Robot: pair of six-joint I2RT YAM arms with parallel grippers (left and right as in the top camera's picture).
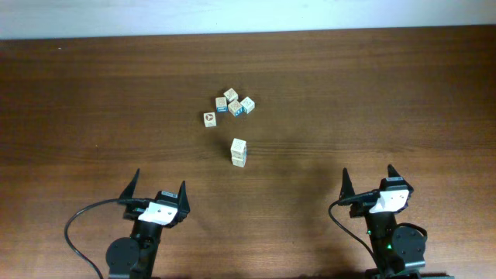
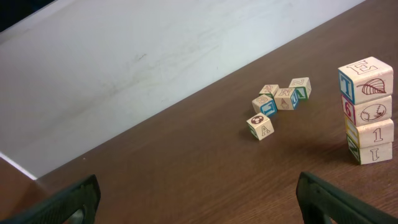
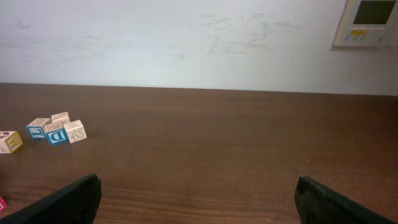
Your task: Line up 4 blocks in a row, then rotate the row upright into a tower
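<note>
1. In the middle of the brown wooden table (image 1: pixel 93 93): a tower of four blocks (image 1: pixel 239 152), one on top of the other, standing up straight.
2. From the left wrist, going down the tower:
   - top block (image 2: pixel 365 78) with a blue side and a leaf picture
   - second block (image 2: pixel 367 110) with a red side
   - third block (image 2: pixel 369 133) with a yellow side and a "1"
   - bottom block (image 2: pixel 371 154) with a green side
3. Behind the tower, farther from the arms: five loose cubes (image 1: pixel 232 106), mostly tan. Four bunched close together. A single cube (image 1: pixel 209 118) a little off to the left, with an "A" on it in the left wrist view.
4. Clear gap of bare table between the loose cubes and the tower.
5. Left claw (image 1: pixel 160 182): down by the near edge of the table, to the left of the tower. Opened as wide as can be, with nothing inside.
6. Right claw (image 1: pixel 368 174): down by the near edge too, to the right of the tower. Also spread wide, with nothing inside.
7. Both claws well apart from the tower, touching no block at all.
8. From the right wrist: a few of the loose cubes far off to the left, a white wall (image 3: pixel 186 37) behind the table, and a small wall box with a screen (image 3: pixel 371 22) up in the top right corner.
</note>
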